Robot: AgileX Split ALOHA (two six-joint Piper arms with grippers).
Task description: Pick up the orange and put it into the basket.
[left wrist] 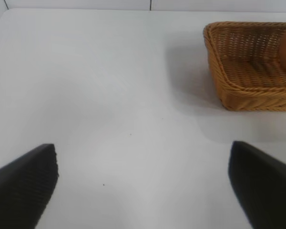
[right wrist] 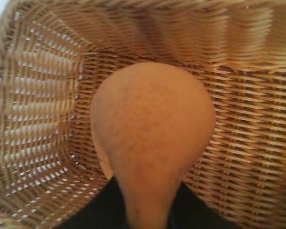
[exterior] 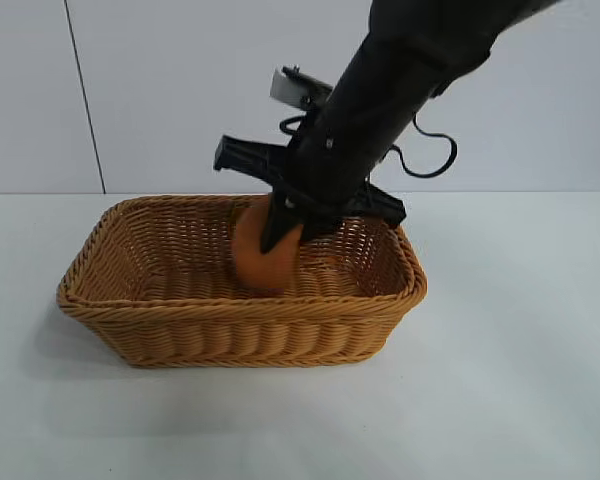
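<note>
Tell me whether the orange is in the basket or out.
In, though held: the orange hangs inside the basket walls, gripped by the right gripper.

The right arm slants down from one o'clock, its tool (exterior: 280, 232) clamped tight. The left tool (left wrist: 143, 183) sits tilted and higher, fingers (left wrist: 21, 183) spread wide.

Lab-style test bench — bare white table (exterior: 520, 380), plain white panelled wall (exterior: 160, 90), black robot arm (exterior: 400, 70) overhead
</note>
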